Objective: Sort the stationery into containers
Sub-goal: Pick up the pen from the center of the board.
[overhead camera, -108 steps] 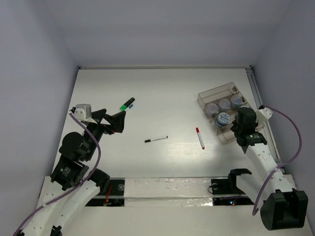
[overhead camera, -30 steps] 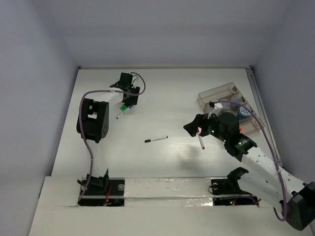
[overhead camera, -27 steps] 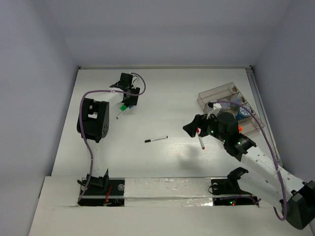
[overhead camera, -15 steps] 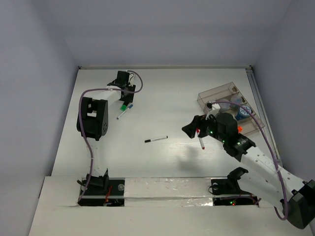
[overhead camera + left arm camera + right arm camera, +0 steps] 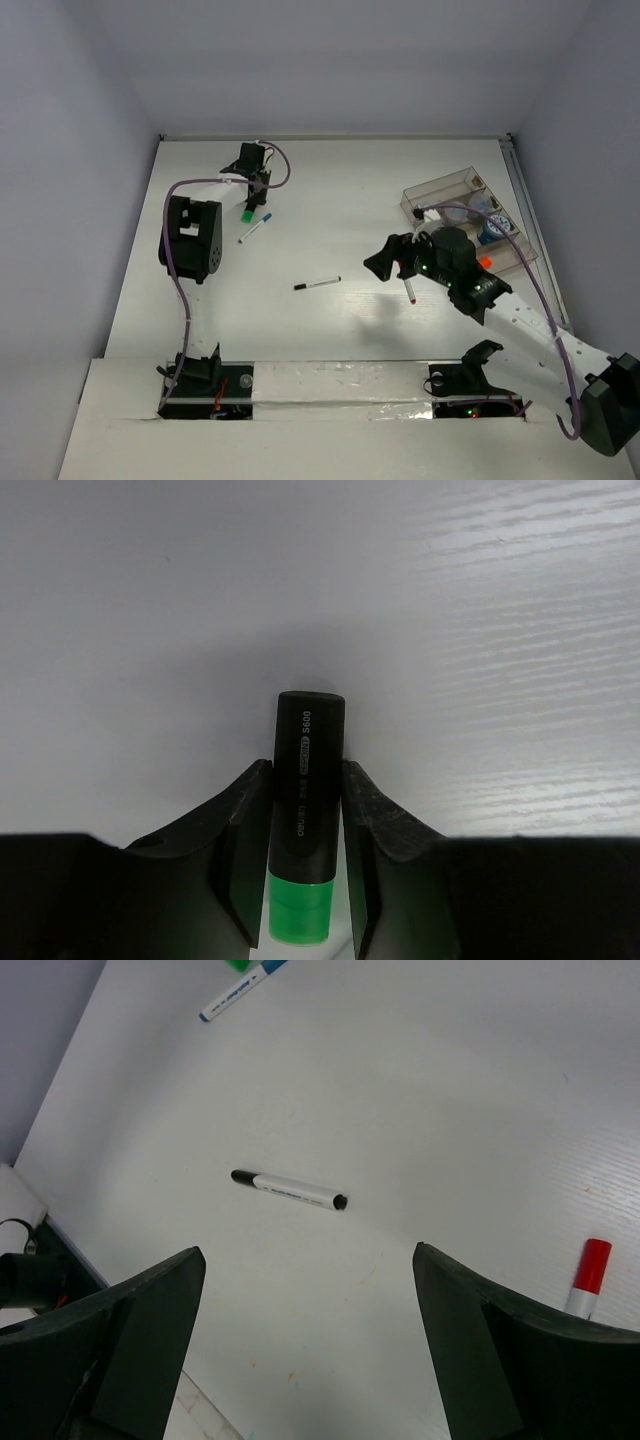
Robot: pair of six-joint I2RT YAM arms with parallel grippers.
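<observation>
Up near the far-left corner of the bench, the left gripper (image 5: 305, 770) pinches the green-capped marker (image 5: 305, 810) between its two fingers, the black barrel jutting out past the fingertips and the green cap sitting back between them. Just beside it on the bench lies a white pen with a blue tip (image 5: 254, 228). A little right of the middle, the right gripper (image 5: 383, 257) hangs with its fingers spread wide and nothing between them, just beside the red-capped pen (image 5: 408, 288), which lies flat on the bench. A thin black-and-white pen (image 5: 317, 284) rests mid-bench, well apart from both grippers. The clear tray (image 5: 437, 186) stands close to the right edge, set at an angle, with a blue-and-white pot (image 5: 491, 229) in one of its compartments.
</observation>
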